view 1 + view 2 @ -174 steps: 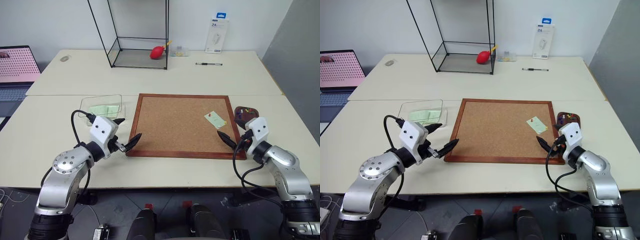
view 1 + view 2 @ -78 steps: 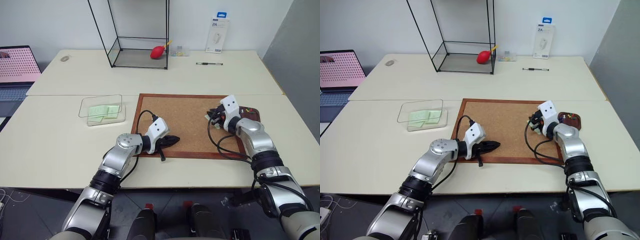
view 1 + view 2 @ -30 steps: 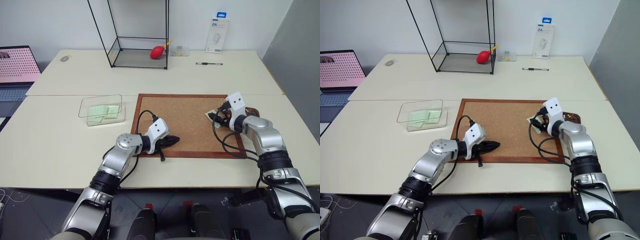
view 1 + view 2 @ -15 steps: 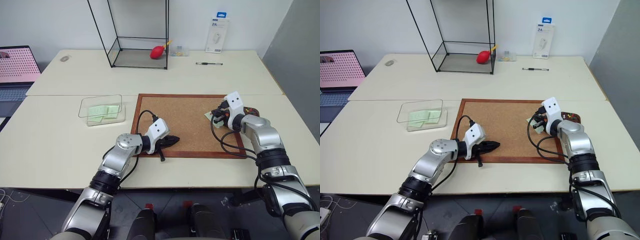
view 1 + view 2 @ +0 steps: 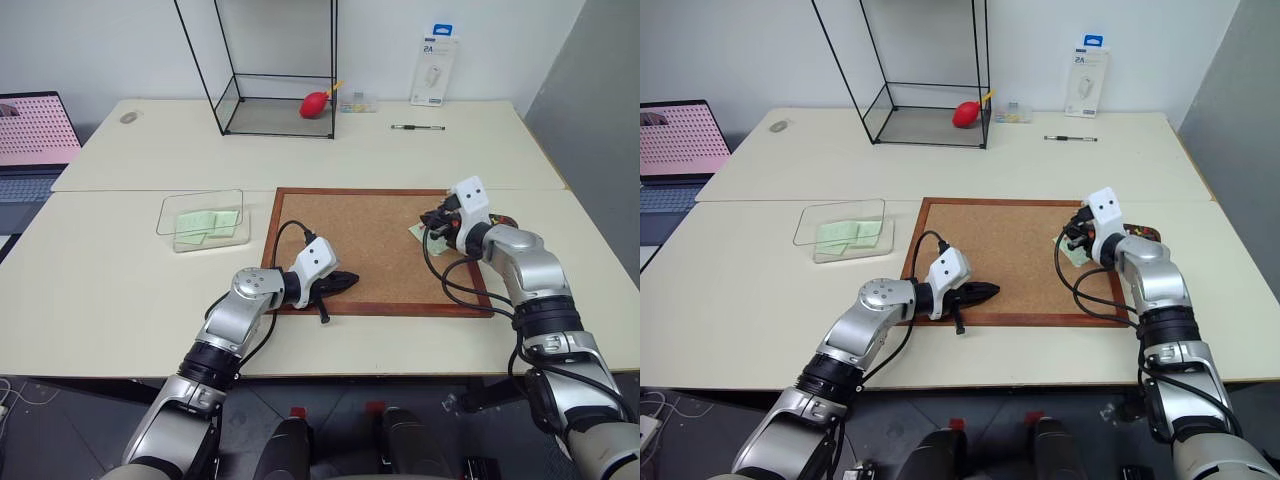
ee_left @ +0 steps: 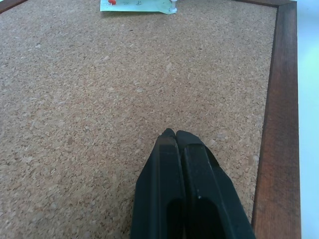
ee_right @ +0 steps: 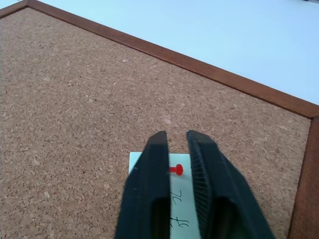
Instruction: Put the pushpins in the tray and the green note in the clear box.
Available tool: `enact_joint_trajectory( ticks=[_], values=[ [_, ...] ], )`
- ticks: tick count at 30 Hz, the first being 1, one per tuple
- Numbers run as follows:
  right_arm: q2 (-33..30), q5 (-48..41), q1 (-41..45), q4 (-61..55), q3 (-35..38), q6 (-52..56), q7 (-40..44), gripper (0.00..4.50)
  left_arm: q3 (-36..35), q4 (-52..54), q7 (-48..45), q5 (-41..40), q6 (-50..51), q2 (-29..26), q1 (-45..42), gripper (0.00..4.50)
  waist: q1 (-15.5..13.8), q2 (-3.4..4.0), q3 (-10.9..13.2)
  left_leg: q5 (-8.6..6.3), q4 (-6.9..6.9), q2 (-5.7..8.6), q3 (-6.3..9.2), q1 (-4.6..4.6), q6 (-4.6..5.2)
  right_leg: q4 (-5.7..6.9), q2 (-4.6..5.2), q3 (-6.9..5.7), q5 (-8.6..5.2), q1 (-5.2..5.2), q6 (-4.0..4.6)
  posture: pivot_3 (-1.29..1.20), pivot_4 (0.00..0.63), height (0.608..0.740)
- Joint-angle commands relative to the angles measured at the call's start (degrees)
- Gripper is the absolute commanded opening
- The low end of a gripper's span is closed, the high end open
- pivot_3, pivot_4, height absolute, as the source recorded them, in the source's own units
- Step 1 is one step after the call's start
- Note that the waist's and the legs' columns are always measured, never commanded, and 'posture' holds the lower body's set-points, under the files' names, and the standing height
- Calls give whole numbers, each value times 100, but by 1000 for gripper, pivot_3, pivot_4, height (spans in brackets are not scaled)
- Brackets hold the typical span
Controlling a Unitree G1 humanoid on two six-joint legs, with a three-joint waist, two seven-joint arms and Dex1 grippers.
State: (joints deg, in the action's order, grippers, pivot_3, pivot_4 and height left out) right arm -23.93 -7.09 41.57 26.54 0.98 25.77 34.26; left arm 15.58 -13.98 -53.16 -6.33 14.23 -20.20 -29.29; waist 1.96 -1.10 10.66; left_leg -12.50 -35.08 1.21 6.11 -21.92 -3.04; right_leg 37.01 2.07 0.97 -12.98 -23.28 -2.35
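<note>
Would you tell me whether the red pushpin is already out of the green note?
No, the red pushpin sits in the green note on the cork board.

Head stereo pair above; wrist cameras close over cork board (image 5: pixel 360 245) (shared).

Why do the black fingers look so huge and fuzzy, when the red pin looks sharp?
In the right wrist view the fingers sit right against the lens, so they look large and soft-edged; the red pushpin and the cork board lie farther off and look crisp. The left wrist view's fingers loom large too.
</note>
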Motion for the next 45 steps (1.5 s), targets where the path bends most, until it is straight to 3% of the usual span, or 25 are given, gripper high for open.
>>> enact_joint_trajectory(
  ticks=[1,23,30,40,45],
  values=[
    [11,-77,15,-144,107,311,-130,1416,110,-25,-60,126,-4,-72,106,0,1,0,0,0,0,0,0,0,0,0,0,0,0,0,0,0,150,740],
    [106,-185,214,363,158,220,-159,1416,107,-112,-20,166,-88,-47,94,0,3,0,0,0,0,0,-1,0,0,0,0,0,0,0,0,0,150,740],
    [100,-101,256,425,74,234,-168,2634,104,-113,-10,183,-116,-66,119,0,3,0,0,0,0,0,-1,0,0,0,0,0,0,0,0,0,150,740],
    [127,-125,306,595,140,106,-226,2634,111,-131,-3,217,-158,-71,118,0,4,1,0,0,0,0,-1,1,0,1,0,1,0,0,0,0,150,740],
    [133,-129,299,583,119,6,-181,1751,101,-130,-6,232,-167,-78,128,0,4,1,0,0,0,0,-1,1,0,1,0,1,0,0,0,0,150,740]
  ],
)
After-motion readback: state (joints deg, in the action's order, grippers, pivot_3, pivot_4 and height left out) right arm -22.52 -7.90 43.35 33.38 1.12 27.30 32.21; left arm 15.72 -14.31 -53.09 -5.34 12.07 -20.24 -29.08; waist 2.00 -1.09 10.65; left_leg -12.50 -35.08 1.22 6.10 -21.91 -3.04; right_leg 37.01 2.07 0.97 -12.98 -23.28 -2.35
